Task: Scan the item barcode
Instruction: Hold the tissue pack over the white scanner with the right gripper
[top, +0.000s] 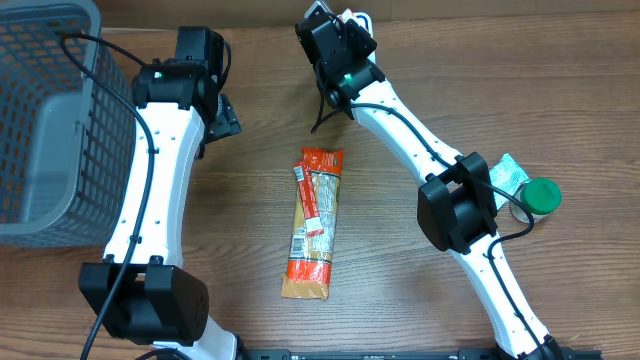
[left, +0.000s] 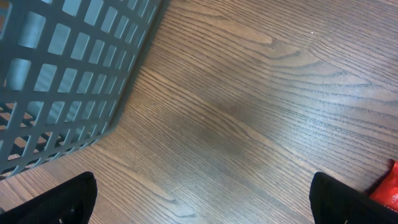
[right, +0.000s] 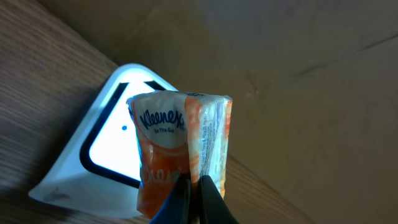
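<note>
Holding: the right gripper (right: 194, 190) has its dark fingers (right: 179, 200) pinched together on the bottom edge of a tissue pack (right: 183, 140), which stands upright above them.
Tissue pack: a soft, rounded block in crinkled plastic wrap. It is white at the top with blue lettering, and orange lower down and along one side.
Where it is: at the far edge of the table, raised just in front of the scanner (right: 102, 152). I cannot tell whether the two touch.
Scanner: smooth white plastic, triangular with rounded corners. It has a dark-rimmed window glowing pale and a small blue dot, and it rests on the wood.
Backdrop: a brown cardboard wall (right: 298, 93), matte and creased.
Left gripper (left: 202, 208): the jaws stand wide apart over bare wood, with one black finger (left: 68, 202) at each lower corner of its own view.
Table (left: 249, 106): brown wood grain with wavy streaks.
Basket (top: 50, 120): grey plastic with lattice walls of square holes, on the left side of the table beside the left arm.
Long packet (top: 315, 222): flat, in orange and clear wrap. It lies mid-table between the arms, well apart from both grippers.
Bottle (top: 542, 194): it has a round green lid and stands by the right arm's elbow, with a small white-and-green sachet (top: 507, 174) just beside it.
</note>
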